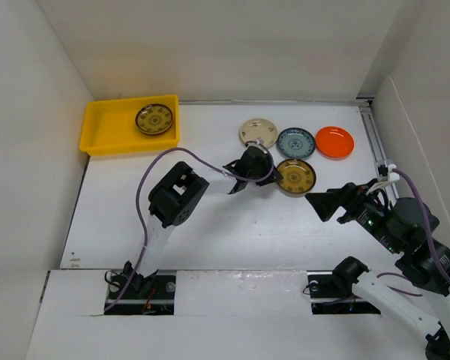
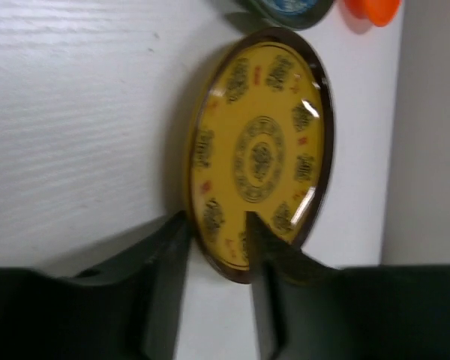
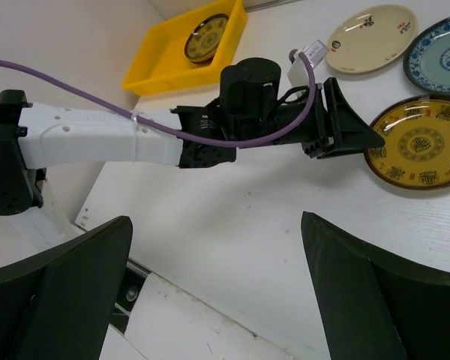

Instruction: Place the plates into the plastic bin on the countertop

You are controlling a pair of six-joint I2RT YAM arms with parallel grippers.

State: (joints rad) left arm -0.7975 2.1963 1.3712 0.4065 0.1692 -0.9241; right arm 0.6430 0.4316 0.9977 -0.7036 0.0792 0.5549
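A white table [image 1: 210, 240] fills the view from above. In its far left corner sits a yellow plastic bin [image 1: 105, 136] with one dark gold-patterned plate [image 1: 154, 118] lying flat inside. Right of centre, four plates lie on the table. A cream plate [image 1: 258, 133], a teal-patterned plate [image 1: 295, 142] and an orange plate [image 1: 334, 141] form a row. A second gold-patterned plate [image 1: 297, 177] lies just in front of the teal one. The left gripper [image 2: 214, 221] is closing on that plate's left rim. The right gripper [image 3: 216, 225] hangs nearby, wide open and holding nothing.

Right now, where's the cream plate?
Top view: the cream plate sits right of centre at the far side, left end of the row, beside the teal plate.
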